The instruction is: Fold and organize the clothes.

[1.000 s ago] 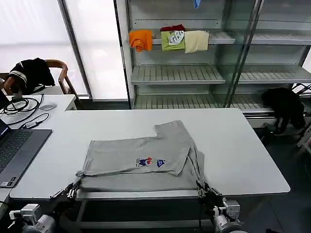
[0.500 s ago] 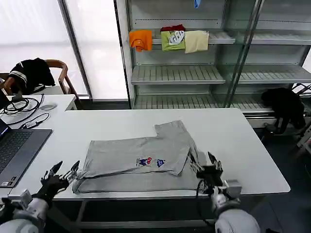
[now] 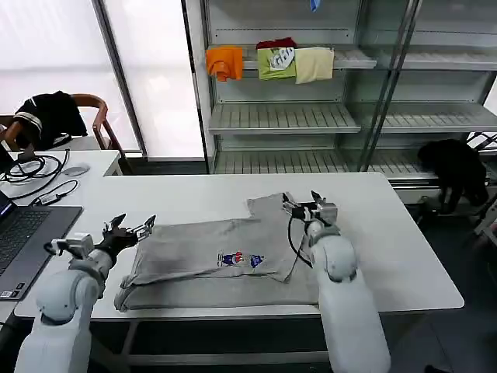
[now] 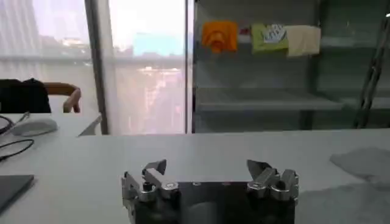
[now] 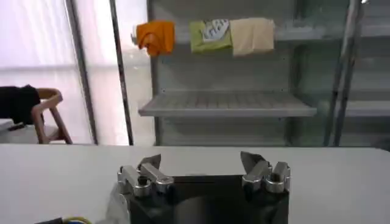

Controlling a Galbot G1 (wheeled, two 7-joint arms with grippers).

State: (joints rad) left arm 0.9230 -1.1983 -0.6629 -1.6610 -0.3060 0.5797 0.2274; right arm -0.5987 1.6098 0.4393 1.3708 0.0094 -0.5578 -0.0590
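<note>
One garment: a light grey short-sleeved shirt [image 3: 225, 260] lies partly folded on the white table [image 3: 388, 249], reaching the table's near edge, with one sleeve sticking out toward the far side.
Chest print: small and multicoloured [image 3: 240, 259], facing up near the shirt's middle.
Laptop: dark, open [image 3: 23, 237], well to the left of the shirt at the table's left end; its corner shows in the left wrist view [image 4: 12, 185].
Cables and mouse: on the second table [image 3: 85, 162] beyond the laptop, far left of the shirt.
Chair: wooden, with a black garment [image 3: 46, 116] draped over it, behind that second table.
Left gripper: raised just beside the shirt's left edge [image 3: 129, 229], fingers spread apart and holding nothing; the same spread shows in the left wrist view [image 4: 210, 176].
Shirt in left wrist view: a grey edge of it [image 4: 362, 164] lies on the table beside the gripper.
Right gripper: above the shirt's far sleeve [image 3: 304, 204], fingers apart and empty, likewise in the right wrist view [image 5: 204, 170].
Shelf rack: behind the table, far beyond the shirt [image 3: 283, 116].
Folded garments: orange [image 3: 224, 62], green [image 3: 276, 62] and cream [image 3: 314, 65] in a row on an upper shelf.
Black garment: well right of the shirt, off the table's right end [image 3: 454, 167].
</note>
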